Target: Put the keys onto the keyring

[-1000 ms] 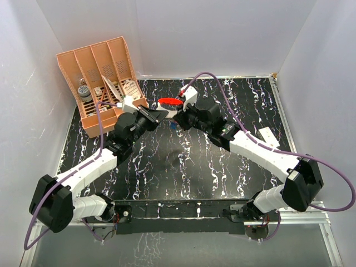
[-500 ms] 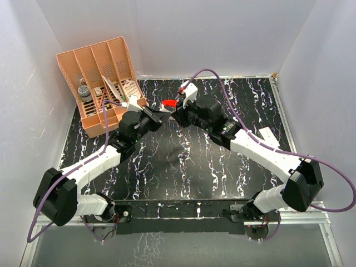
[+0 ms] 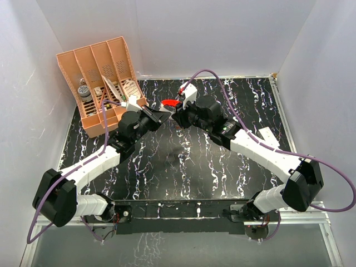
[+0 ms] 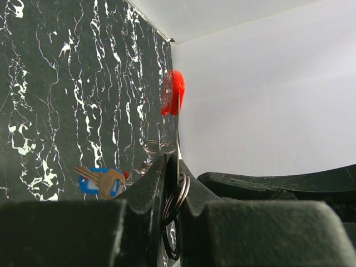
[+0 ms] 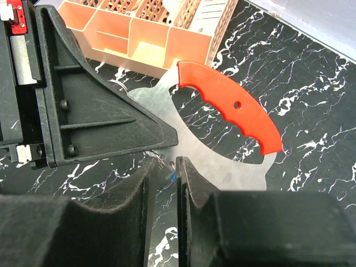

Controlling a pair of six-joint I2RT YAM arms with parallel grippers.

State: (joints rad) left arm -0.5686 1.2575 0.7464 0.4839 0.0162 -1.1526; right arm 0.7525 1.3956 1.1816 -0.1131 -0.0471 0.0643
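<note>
Left arm has pushed in slightly: its elbow has edged up and forward, carrying the left gripper [image 3: 161,115] a touch closer to the right gripper [image 3: 175,118], tips now almost meeting above the counter [image 3: 167,167]. The keyring [image 3: 169,103], a long red oval from above a second ago, now shows only as a short red sliver. The right wrist has held still in the last half second.
</note>
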